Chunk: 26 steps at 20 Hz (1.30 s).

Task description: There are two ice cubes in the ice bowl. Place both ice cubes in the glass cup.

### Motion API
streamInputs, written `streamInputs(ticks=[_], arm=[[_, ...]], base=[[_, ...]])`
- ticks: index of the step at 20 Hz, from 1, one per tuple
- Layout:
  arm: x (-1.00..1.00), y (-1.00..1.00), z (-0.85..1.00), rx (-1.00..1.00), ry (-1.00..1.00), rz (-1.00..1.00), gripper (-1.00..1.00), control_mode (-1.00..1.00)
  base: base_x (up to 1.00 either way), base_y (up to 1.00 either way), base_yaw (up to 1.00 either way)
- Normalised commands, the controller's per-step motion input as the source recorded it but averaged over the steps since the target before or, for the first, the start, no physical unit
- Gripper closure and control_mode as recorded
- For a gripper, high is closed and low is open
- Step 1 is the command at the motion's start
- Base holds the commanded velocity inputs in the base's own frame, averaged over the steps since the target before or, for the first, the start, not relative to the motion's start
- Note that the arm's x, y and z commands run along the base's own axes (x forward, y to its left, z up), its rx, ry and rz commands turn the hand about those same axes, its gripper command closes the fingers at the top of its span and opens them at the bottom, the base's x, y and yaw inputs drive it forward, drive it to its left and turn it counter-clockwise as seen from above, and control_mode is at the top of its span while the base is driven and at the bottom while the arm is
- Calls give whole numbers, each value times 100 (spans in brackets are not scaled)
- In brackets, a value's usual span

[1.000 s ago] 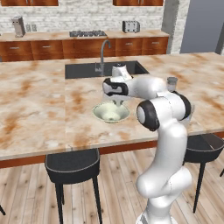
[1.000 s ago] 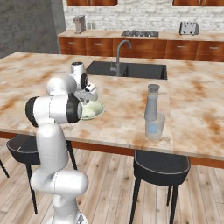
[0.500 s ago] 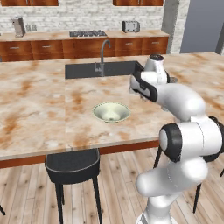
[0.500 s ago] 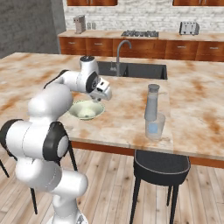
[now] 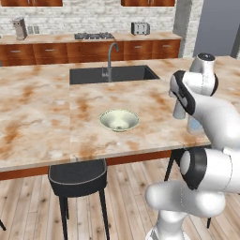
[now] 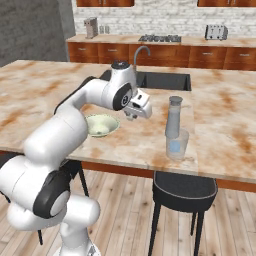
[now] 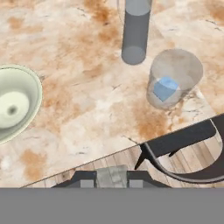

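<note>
The pale greenish ice bowl [image 5: 119,120] [image 6: 101,125] [image 7: 13,105] sits on the island counter, and I see no cube in it. The clear glass cup [image 6: 177,145] [image 7: 175,78] stands near the counter's front edge with one pale-blue ice cube [image 7: 166,89] [image 6: 174,146] inside. My gripper [image 6: 133,117] [image 7: 111,176] hangs above the counter between bowl and cup. It is shut on the second ice cube [image 7: 112,174], a small pale block between the fingertips. In the left base view my own arm covers most of the cup.
A tall narrow grey-topped shaker [image 6: 173,116] [image 7: 134,30] [image 5: 178,110] stands right behind the cup. A sink with a faucet [image 5: 110,58] lies at the counter's far side. Black stools [image 6: 184,189] [image 5: 77,177] stand below the front edge.
The arm has risen from over the bowl and swung toward the cup and shaker, carrying the cube. Bowl, cup and shaker stay where they were.
</note>
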Motion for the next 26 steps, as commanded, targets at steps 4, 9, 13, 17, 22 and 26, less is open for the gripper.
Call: streamInputs(ticks=[4, 9, 13, 17, 22, 26], arm=[[-15, -76, 0, -10, 0, -3, 100, -100], [0, -56, -4, 2, 0, -5, 100, -100], [3, -23, -10, 5, 1, -3, 100, -100], [24, -46, -14, 0, 4, -8, 100, -100], [33, -45, -8, 0, 1, -3, 100, -100], [35, -38, -4, 9, 0, -4, 100, -100]], base=[[0, 0, 0], [0, 0, 0], [0, 0, 0], [0, 0, 0], [0, 0, 0], [0, 0, 0]])
